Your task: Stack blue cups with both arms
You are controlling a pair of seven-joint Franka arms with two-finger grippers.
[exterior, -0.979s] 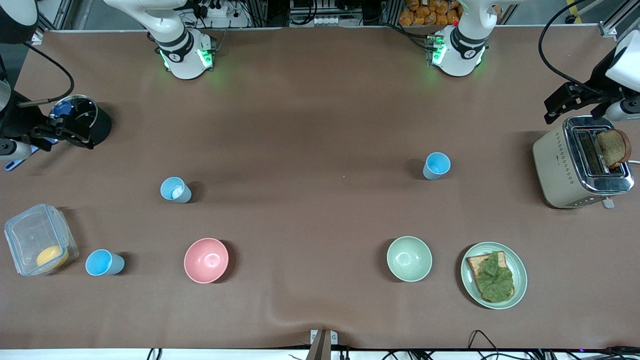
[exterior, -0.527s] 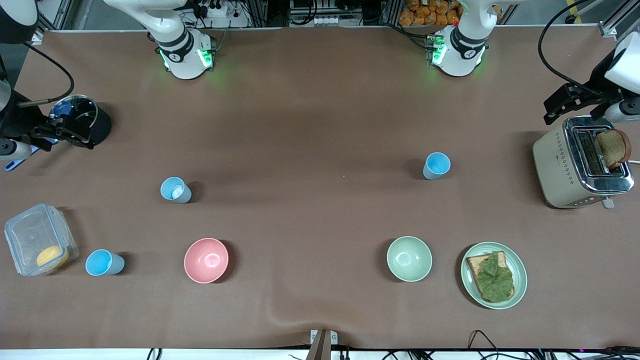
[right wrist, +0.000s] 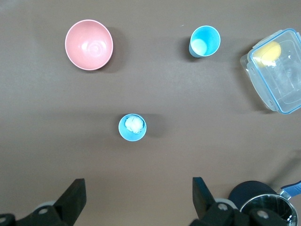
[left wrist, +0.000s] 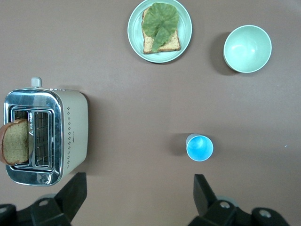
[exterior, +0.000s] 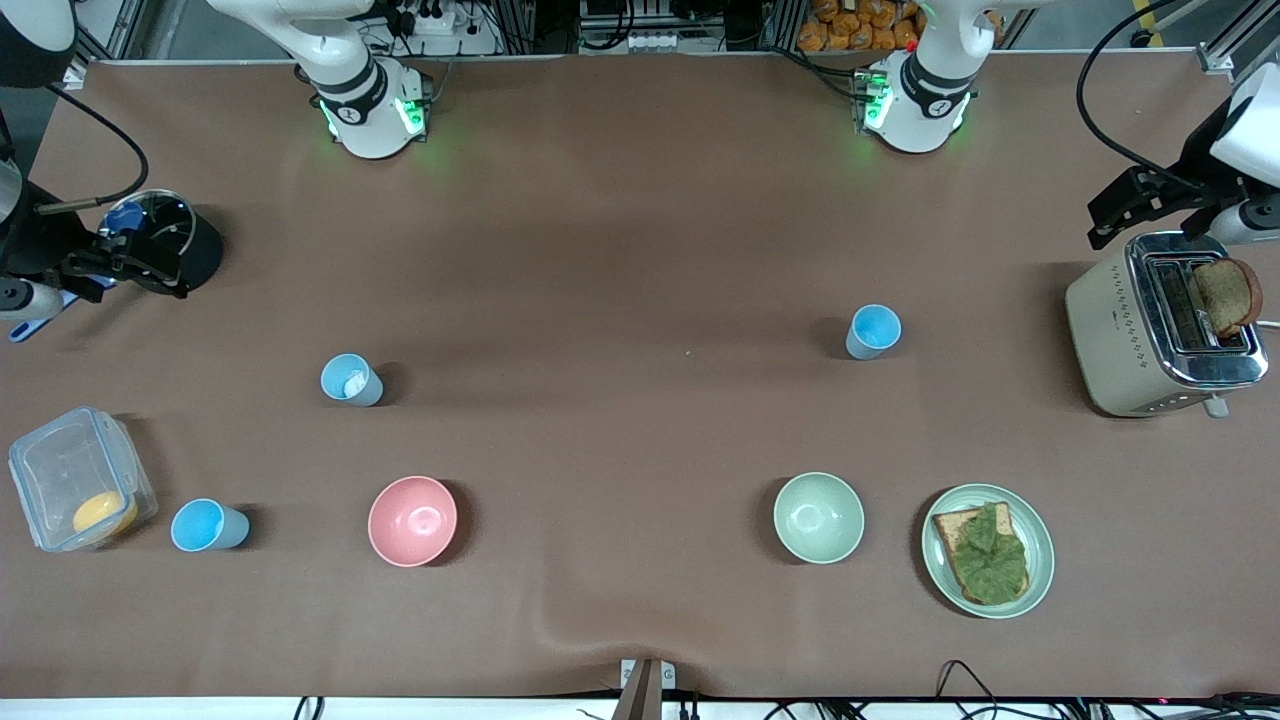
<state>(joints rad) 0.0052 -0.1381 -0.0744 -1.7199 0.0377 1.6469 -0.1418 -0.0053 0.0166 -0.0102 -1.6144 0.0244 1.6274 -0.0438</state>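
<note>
Three blue cups stand upright and apart on the brown table. One empty cup [exterior: 874,331] is toward the left arm's end and also shows in the left wrist view [left wrist: 199,147]. A cup with a white lump inside [exterior: 350,380] [right wrist: 132,127] and a second empty cup [exterior: 207,526] [right wrist: 204,41] are toward the right arm's end. My left gripper [exterior: 1112,215] [left wrist: 139,188] is open and empty, high over the table beside the toaster. My right gripper [exterior: 150,265] [right wrist: 139,190] is open and empty, high over the table beside the black pot.
A pink bowl [exterior: 412,520] and a pale-green bowl [exterior: 818,517] stand near the front camera. A plate [exterior: 1035,520] holds toast with lettuce. A toaster [exterior: 1120,330] holds a bread slice. A clear container [exterior: 60,470] with a yellow item and a black pot [exterior: 200,250] sit at the right arm's end.
</note>
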